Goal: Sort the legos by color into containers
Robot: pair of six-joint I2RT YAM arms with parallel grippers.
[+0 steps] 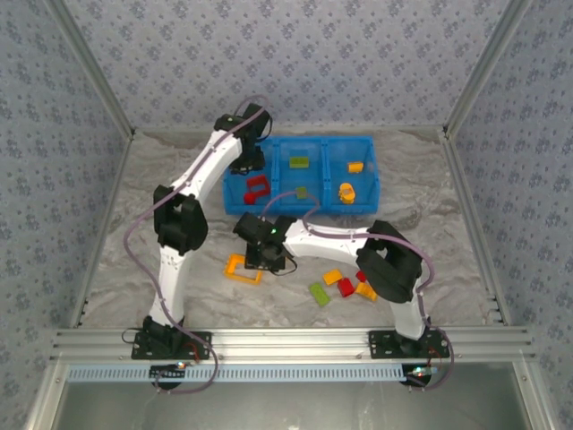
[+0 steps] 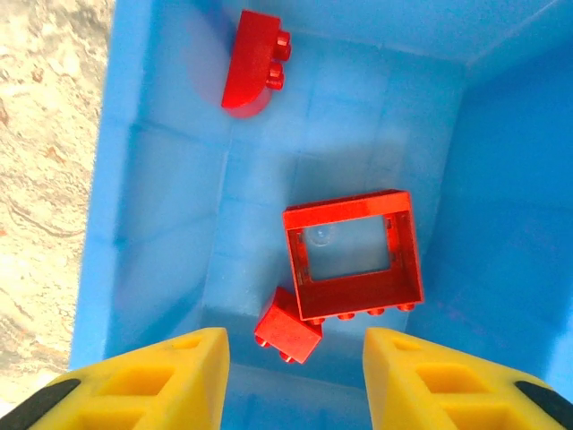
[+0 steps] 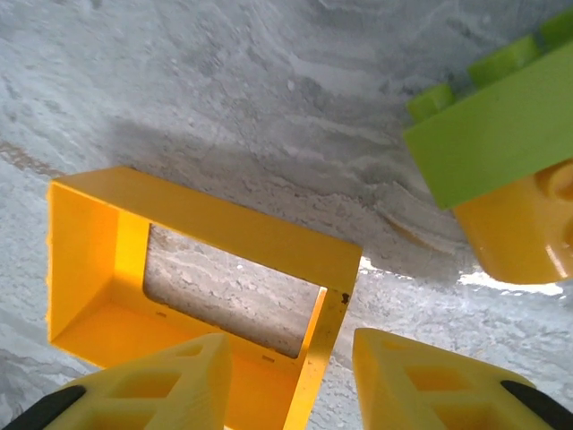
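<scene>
The blue bin (image 1: 273,208) has three compartments. My left gripper (image 1: 247,167) hangs open over the left one (image 2: 161,179), nothing between its fingers (image 2: 157,381). Below it lie a red open frame (image 2: 354,255), a small red brick (image 2: 287,325) and a rounded red brick (image 2: 253,63). The middle compartment holds two green bricks (image 1: 298,162); the right one has two orange-yellow bricks (image 1: 346,191). My right gripper (image 1: 261,258) is open and low over an orange-yellow frame (image 3: 197,269) on the table. Its fingers (image 3: 421,381) straddle the frame's right wall.
Loose bricks lie near the right arm's base: green (image 1: 318,293), orange-yellow (image 1: 332,277), red (image 1: 346,287) and more. A green brick (image 3: 501,134) stacked with an orange-yellow one (image 3: 524,224) sits just right of the frame. Patterned walls enclose the grey table (image 1: 179,179).
</scene>
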